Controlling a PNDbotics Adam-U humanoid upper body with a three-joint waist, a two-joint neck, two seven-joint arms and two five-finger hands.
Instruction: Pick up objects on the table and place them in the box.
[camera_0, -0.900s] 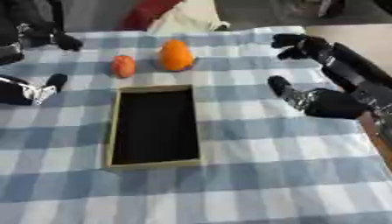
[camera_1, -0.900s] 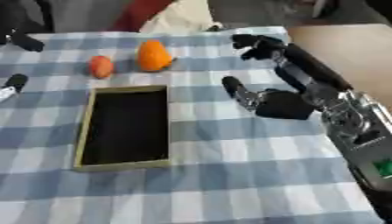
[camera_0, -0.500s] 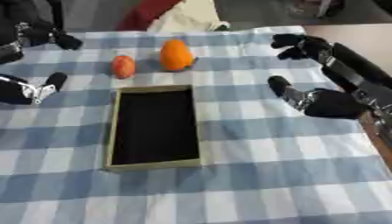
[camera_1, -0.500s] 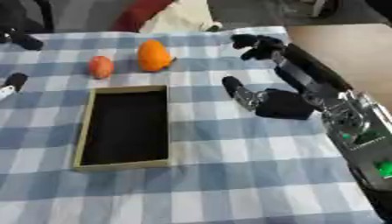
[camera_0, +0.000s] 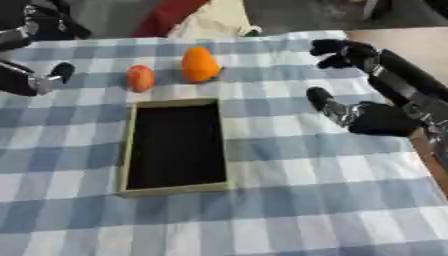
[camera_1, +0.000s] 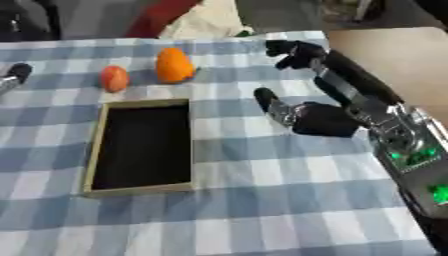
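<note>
With box (camera_0: 129, 148) empty, both fruits (camera_0: 199, 64) outside.

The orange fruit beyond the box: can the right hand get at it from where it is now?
Probably yes. The orange fruit sits in the open beyond the box, apart from the smaller red fruit on its left. Only bare checked cloth lies between it and the right hand, which holds nothing.

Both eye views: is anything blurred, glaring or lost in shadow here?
Left eye view: soft overall; the orange fruit and the smaller red fruit show no surface detail, and the box interior reads as flat black. Right eye view: equally soft; the right hand is a dark mass with little detail; no glare on the checked cloth, lighting even, shadows faint.
</note>
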